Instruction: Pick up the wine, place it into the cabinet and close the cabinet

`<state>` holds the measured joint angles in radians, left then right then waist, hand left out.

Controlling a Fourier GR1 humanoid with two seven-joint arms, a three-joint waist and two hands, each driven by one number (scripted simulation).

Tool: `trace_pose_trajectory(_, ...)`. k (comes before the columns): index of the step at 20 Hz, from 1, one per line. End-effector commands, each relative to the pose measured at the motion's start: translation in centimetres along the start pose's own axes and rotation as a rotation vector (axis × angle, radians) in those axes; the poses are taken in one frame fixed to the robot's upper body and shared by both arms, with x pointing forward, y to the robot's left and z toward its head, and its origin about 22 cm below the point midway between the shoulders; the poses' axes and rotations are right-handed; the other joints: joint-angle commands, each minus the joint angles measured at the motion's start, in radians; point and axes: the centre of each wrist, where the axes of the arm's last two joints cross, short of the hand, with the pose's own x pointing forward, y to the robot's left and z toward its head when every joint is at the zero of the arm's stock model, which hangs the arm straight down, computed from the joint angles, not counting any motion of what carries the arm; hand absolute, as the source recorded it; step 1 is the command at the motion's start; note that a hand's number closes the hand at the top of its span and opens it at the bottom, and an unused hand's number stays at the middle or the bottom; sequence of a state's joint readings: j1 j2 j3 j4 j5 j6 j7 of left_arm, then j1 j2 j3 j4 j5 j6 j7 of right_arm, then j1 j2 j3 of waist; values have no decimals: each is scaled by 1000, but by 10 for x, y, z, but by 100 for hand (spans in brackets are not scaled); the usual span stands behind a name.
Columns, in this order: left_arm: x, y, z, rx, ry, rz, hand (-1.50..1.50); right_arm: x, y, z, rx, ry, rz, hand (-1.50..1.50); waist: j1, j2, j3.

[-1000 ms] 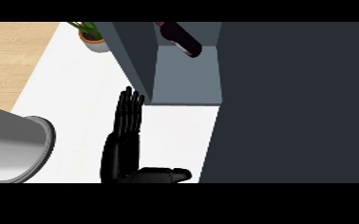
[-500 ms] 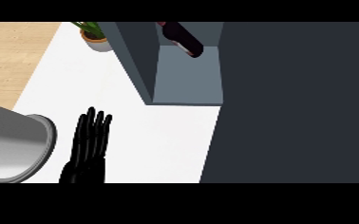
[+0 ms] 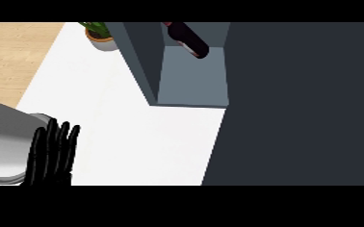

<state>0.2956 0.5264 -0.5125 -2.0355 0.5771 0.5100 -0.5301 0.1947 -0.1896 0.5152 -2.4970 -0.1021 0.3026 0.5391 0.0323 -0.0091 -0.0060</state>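
Black fingers (image 3: pixel 54 146) of the robot's left hand (image 3: pixel 50 161) are seen straight and held close together at the lower left edge of the view, pointing up over the white counter (image 3: pixel 135 139) and holding nothing. Just left of the hand, a grey rounded metal basin (image 3: pixel 14 144) is partly shown at the picture's edge. Farther back, the grey-blue open cabinet (image 3: pixel 192 77) is seen standing on the counter, with its dark door panel (image 3: pixel 292 106) filling the right side of the view. Inside the cabinet, toward its far end, the dark wine bottle with a reddish label (image 3: pixel 189 41) is seen lying tilted. Beyond the cabinet's left wall, a small green plant in a pale pot (image 3: pixel 101 36) is set at the counter's far edge, beside light wooden flooring (image 3: pixel 25 53).
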Motion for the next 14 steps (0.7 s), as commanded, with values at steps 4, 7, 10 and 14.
trace_pose_trajectory(4, 16, 28, 0, 7, -12, 4, -150, 28, 38, -26, 180, -132, -123, 150, 21, 0, -2)
trace_pose_trajectory(7, 15, 42, 4, -1, -11, -2, -150, 27, 49, -49, 166, -109, -138, 150, 20, 4, -2)
trace_pose_trajectory(10, 30, 52, 1, -27, 8, 17, -150, 25, 62, -70, 146, -111, -111, 150, 25, 1, -1)
trace_pose_trajectory(14, 37, 74, -1, -49, -5, 14, -150, 24, 64, -108, 98, -105, -91, 150, 41, 6, -1)
